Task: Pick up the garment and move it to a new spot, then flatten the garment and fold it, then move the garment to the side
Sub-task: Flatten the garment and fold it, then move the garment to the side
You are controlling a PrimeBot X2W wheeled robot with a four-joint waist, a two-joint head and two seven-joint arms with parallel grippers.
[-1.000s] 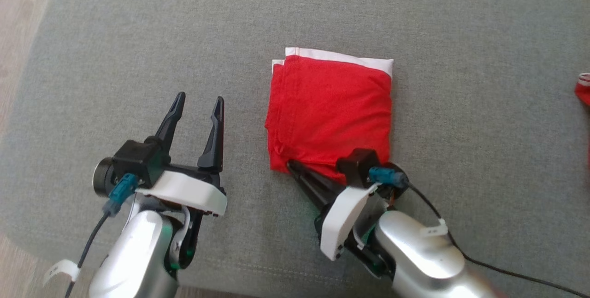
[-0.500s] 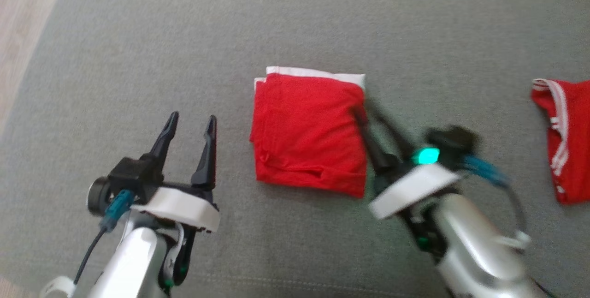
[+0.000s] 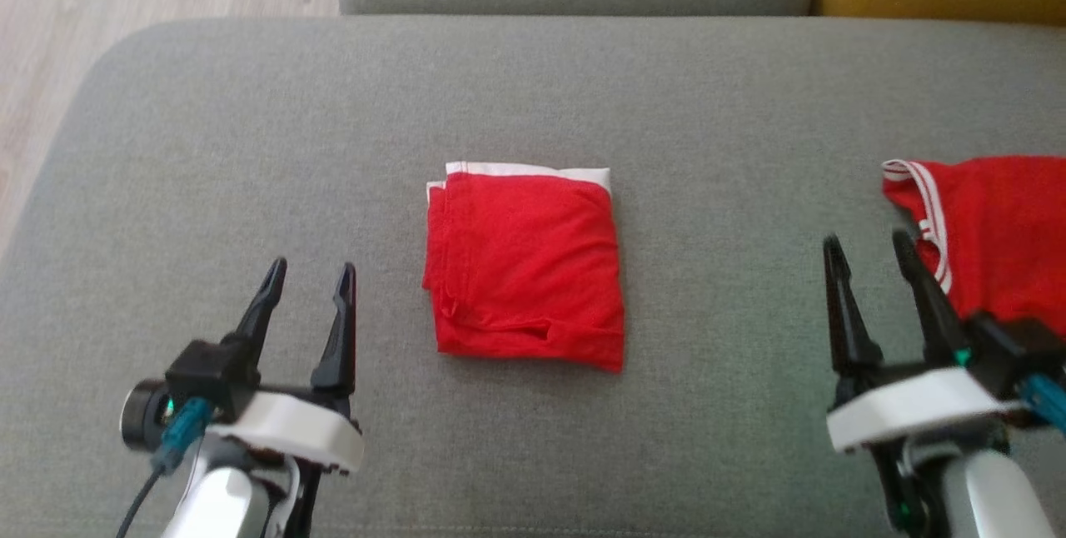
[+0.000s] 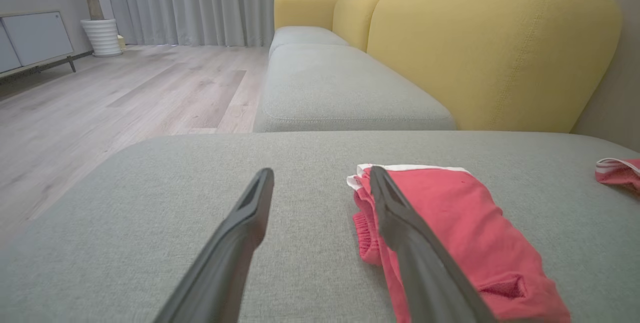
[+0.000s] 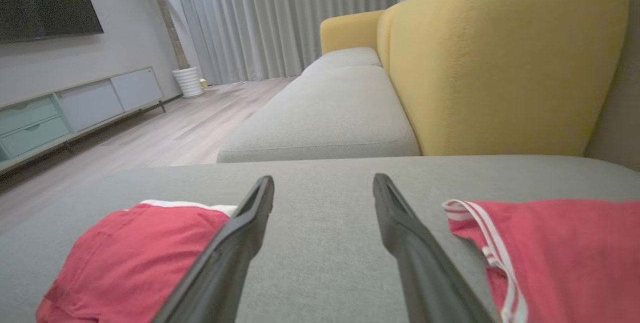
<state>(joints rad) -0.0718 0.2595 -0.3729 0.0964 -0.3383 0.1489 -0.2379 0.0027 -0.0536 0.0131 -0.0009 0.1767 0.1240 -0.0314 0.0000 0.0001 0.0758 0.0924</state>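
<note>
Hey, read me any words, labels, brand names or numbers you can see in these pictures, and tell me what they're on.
No readable text anywhere. The folded red garment shows only a plain white band, the second red garment only white stripes, and the grey cushion and yellow backrest bear no print.

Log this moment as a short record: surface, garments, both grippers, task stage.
surface: grey sofa cushion
folded garment: red, white edge, neat rectangle, mid-cushion
second garment: red, white stripes, unfolded, at the cushion's right
left gripper: open, empty, left of the folded garment, apart from it
right gripper: open, empty, between the two garments
task stage: fold looks done; nothing held
</note>
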